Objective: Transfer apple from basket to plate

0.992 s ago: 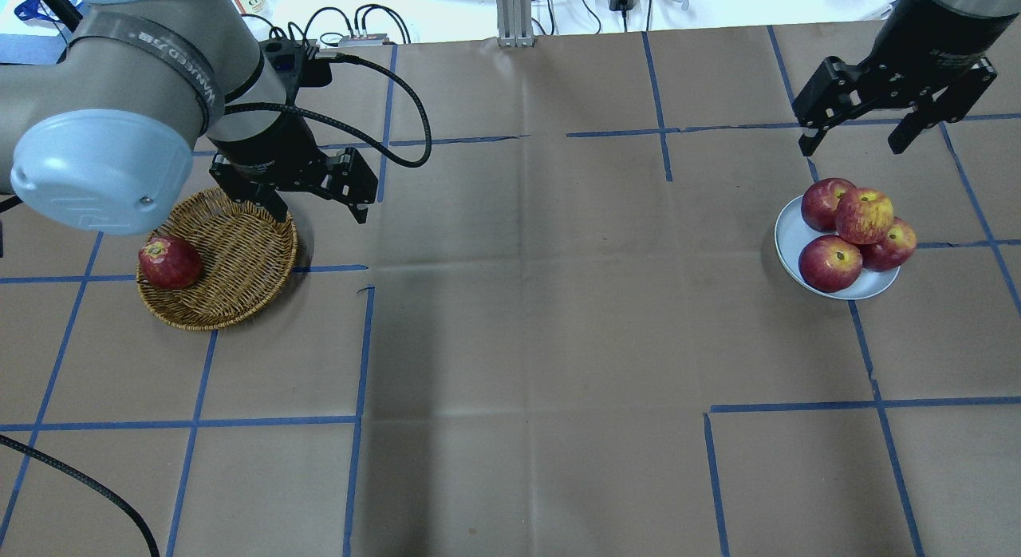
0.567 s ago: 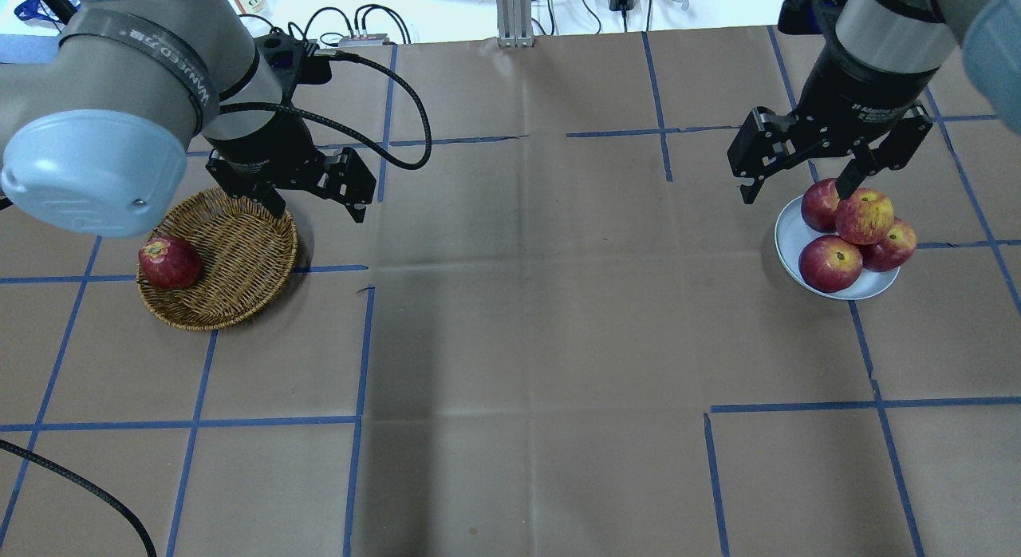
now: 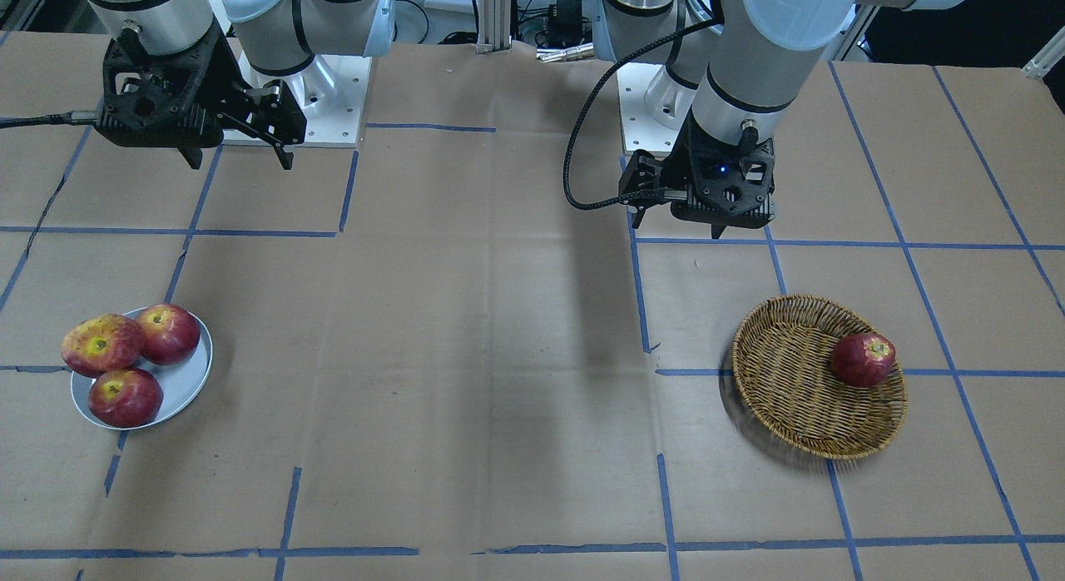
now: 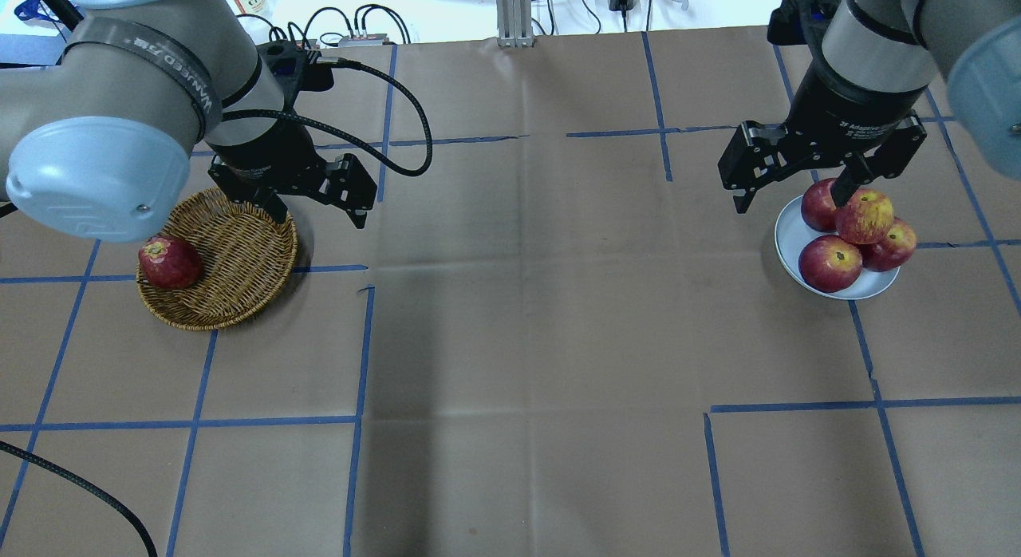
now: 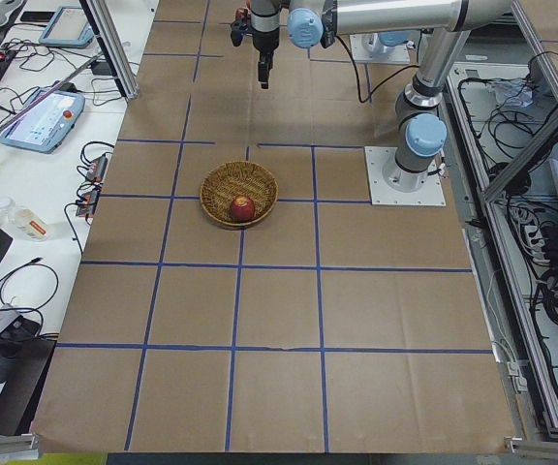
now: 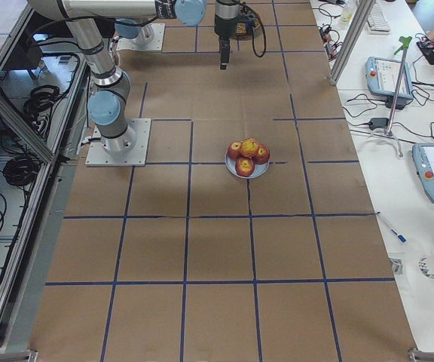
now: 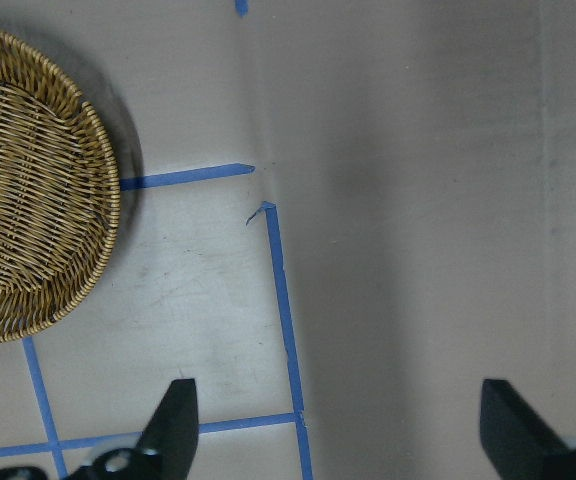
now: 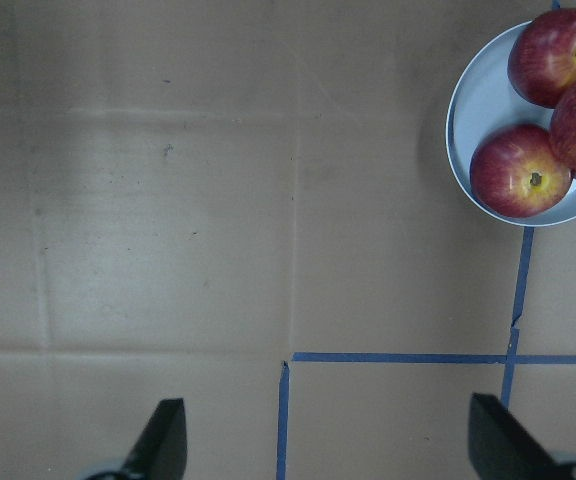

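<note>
The apple [image 4: 864,214], lighter red with yellow streaks, lies on top of three darker apples on the pale plate [image 4: 790,234] at the right. It also shows in the front view [image 3: 102,344]. The wicker basket [image 4: 239,302] at the left holds one dark red apple [image 4: 169,262]. My right gripper [image 4: 788,204] is open and empty, hovering above the plate's back-left edge. My left gripper [image 4: 319,214] is open and empty, hovering just past the basket's back-right rim. The left wrist view shows part of the basket [image 7: 28,200], and the right wrist view shows the plate [image 8: 478,110].
Brown paper with blue tape lines [image 4: 359,341] covers the table. Cables and an aluminium post [image 4: 514,14] sit at the far edge. The left arm's black cable [image 4: 407,118] loops beside its wrist.
The right arm has swung in from the back right toward the left, bringing its open gripper to the plate's back-left edge. The left arm has barely moved.
</note>
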